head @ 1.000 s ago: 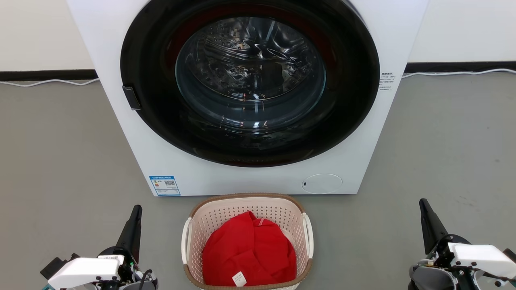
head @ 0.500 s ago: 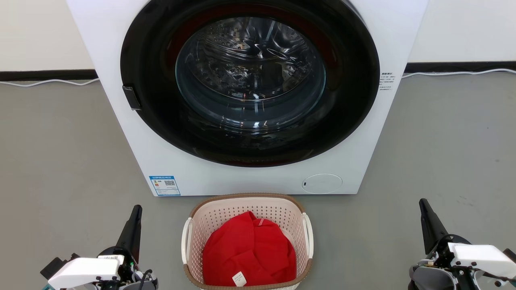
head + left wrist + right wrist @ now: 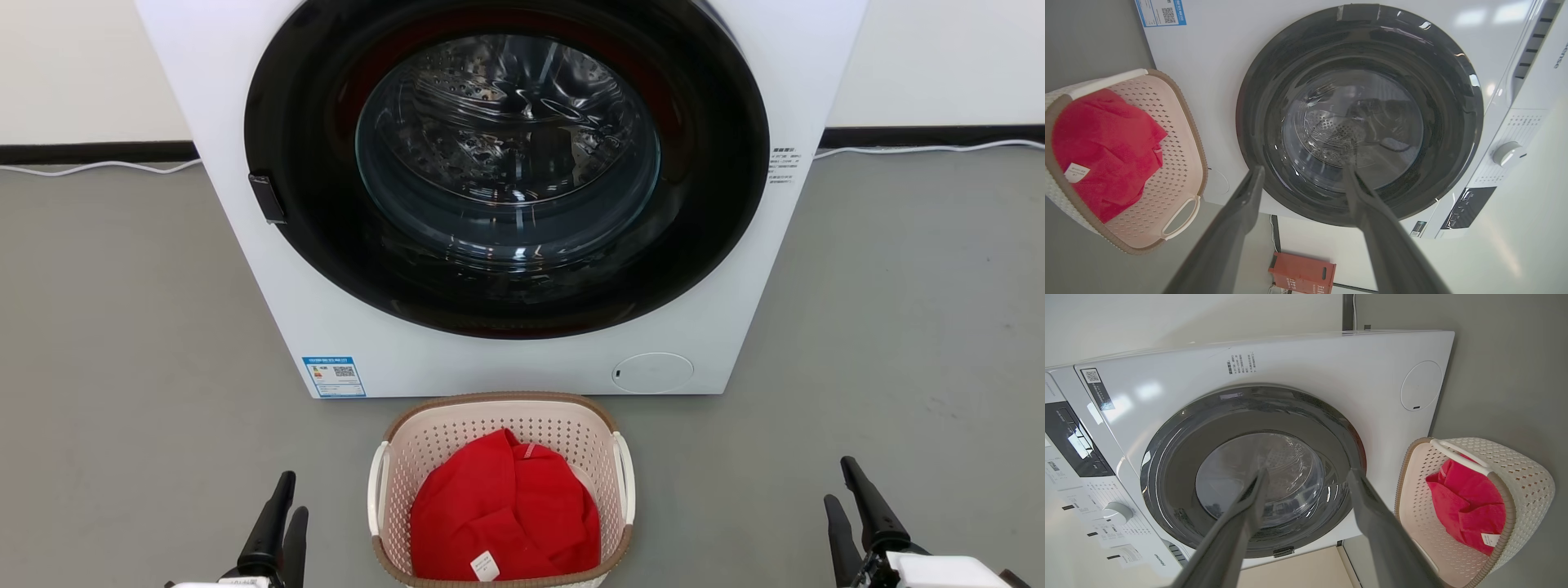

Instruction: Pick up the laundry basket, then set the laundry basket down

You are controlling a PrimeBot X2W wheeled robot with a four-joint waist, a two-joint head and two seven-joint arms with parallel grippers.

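1. Laundry basket [image 3: 563, 431]: stands upright on the grey floor [image 3: 122, 327], low and central in the head view, just in front of the washing machine [image 3: 506, 369]; sits between the two grippers, well apart from each, touched by neither.
2. Left gripper [image 3: 292, 494]: pokes up at the lower left of the head view, left of the basket; fingers spread, with a clear gap between them in the left wrist view, pinching nothing.
3. Left handle [image 3: 377, 482]: white, arched along the basket's side, free.
4. Inside the basket: holds one crumpled red garment [image 3: 502, 506] covering most of the bottom; shows a small white label [image 3: 483, 563] at the near edge; leaves the far perforated wall bare under the brown rim [image 3: 498, 398].
5. Behind the basket: round dark door [image 3: 310, 163] on the machine's front, steel perforated drum [image 3: 506, 122] seen through its glass.
6. Right handle [image 3: 624, 478]: white, free as well.
7. Right gripper [image 3: 838, 480]: rises at the lower right of the head view, right of the basket; fingers parted wide in the right wrist view, gripping nothing.
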